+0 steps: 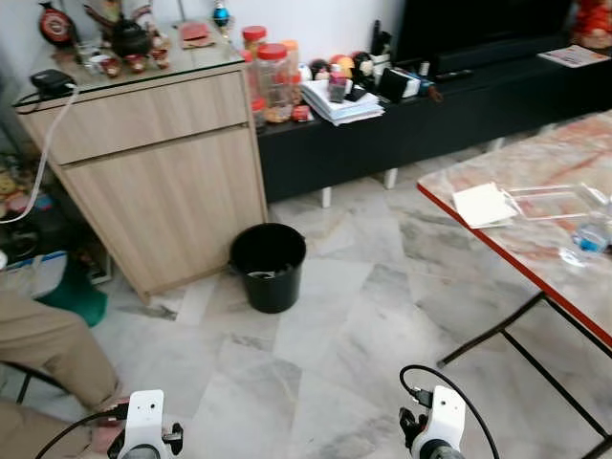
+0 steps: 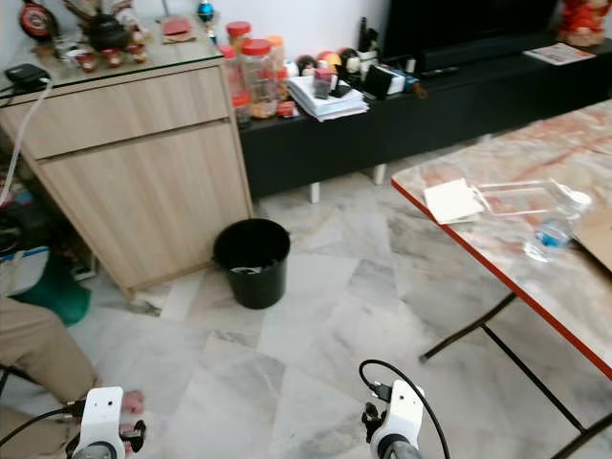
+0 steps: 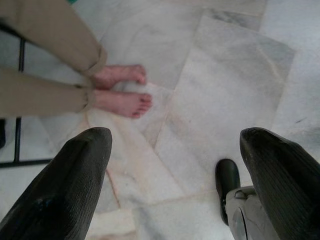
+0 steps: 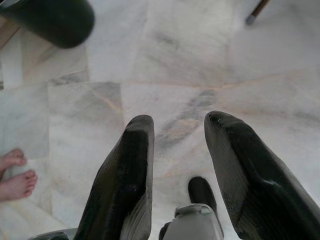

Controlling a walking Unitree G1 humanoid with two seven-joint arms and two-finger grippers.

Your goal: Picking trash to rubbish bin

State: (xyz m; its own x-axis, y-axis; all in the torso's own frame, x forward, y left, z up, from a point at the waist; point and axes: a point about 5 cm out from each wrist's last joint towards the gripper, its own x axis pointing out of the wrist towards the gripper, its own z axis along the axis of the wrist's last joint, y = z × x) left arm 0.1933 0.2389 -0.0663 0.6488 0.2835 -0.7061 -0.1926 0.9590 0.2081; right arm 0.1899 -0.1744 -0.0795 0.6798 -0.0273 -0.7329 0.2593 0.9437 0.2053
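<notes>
A black rubbish bin [image 1: 268, 266] stands on the marble floor beside a wooden cabinet; it also appears as a dark round shape, the bin [image 4: 55, 20], in the right wrist view. On the marble table [image 1: 545, 158] at the right lie a white paper [image 1: 485, 204], a clear plastic tray [image 1: 557, 200] and a small plastic bottle [image 1: 585, 239]. Both arms hang low. My left gripper [image 3: 175, 136] is open wide over bare floor. My right gripper [image 4: 180, 121] is open too, with nothing between its fingers.
A person in tan trousers [image 1: 43, 349] sits at the left, bare feet [image 3: 122, 92] on the floor near my left arm. The wooden cabinet [image 1: 153, 163] and a black low console [image 1: 430, 124] line the far wall. The table's black legs [image 1: 507, 330] slant across the floor.
</notes>
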